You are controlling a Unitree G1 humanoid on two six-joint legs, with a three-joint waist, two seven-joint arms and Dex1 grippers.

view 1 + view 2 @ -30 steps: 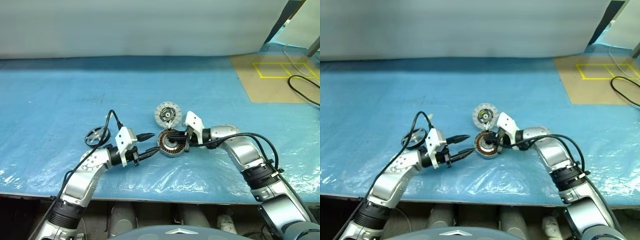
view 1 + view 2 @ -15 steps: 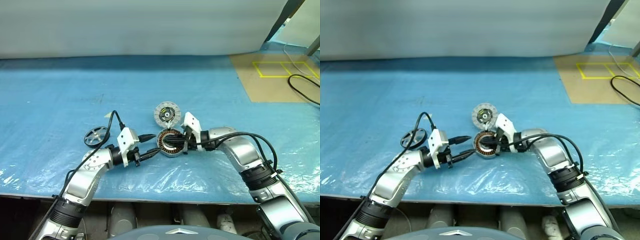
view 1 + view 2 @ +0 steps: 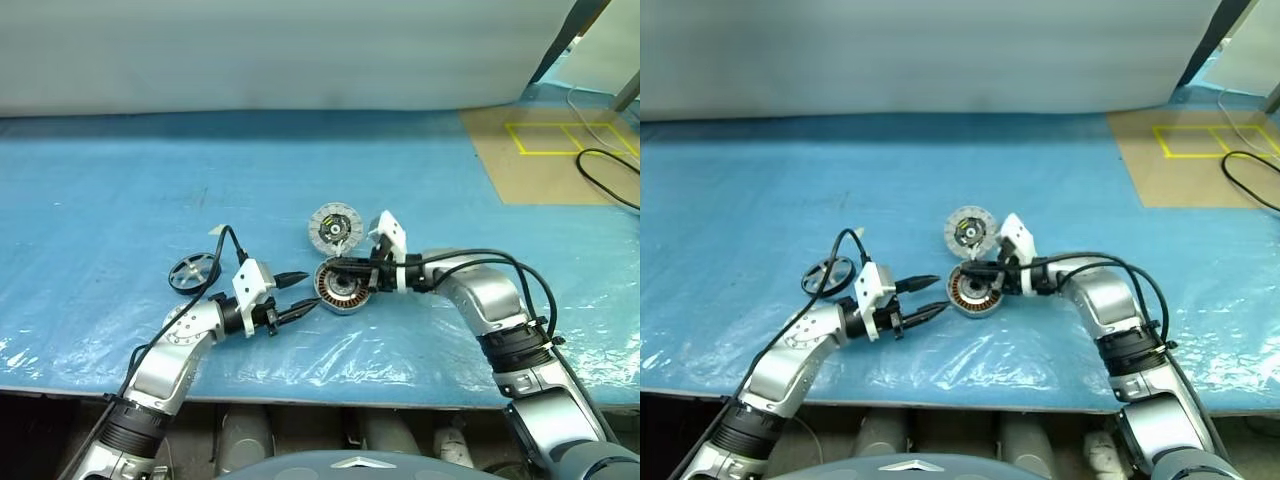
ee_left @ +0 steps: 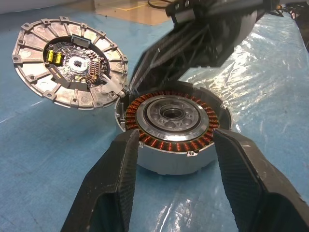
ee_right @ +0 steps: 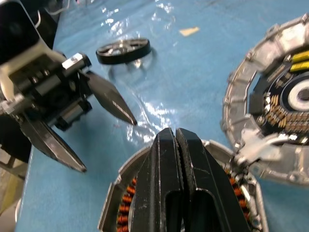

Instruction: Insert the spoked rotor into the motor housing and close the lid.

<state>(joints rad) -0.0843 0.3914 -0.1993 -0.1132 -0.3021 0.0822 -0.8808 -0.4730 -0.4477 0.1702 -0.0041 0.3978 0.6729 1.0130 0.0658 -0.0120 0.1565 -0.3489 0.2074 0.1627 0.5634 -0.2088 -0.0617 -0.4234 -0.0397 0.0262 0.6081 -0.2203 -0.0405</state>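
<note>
From our head views the right gripper covers part of the motor housing, its fingers pressed together and empty above the copper windings. The left gripper has its fingers spread, just beside the housing's near edge. Our left wrist view shows the lid leaning against the housing beyond those fingers, and the right wrist view shows the spoked rotor lying well beyond the left fingers.

The motor housing sat flat on the blue sheet, copper windings ringing its open centre. The lid lay just behind it, segmented face up. The spoked rotor rested well apart, to the left
</note>
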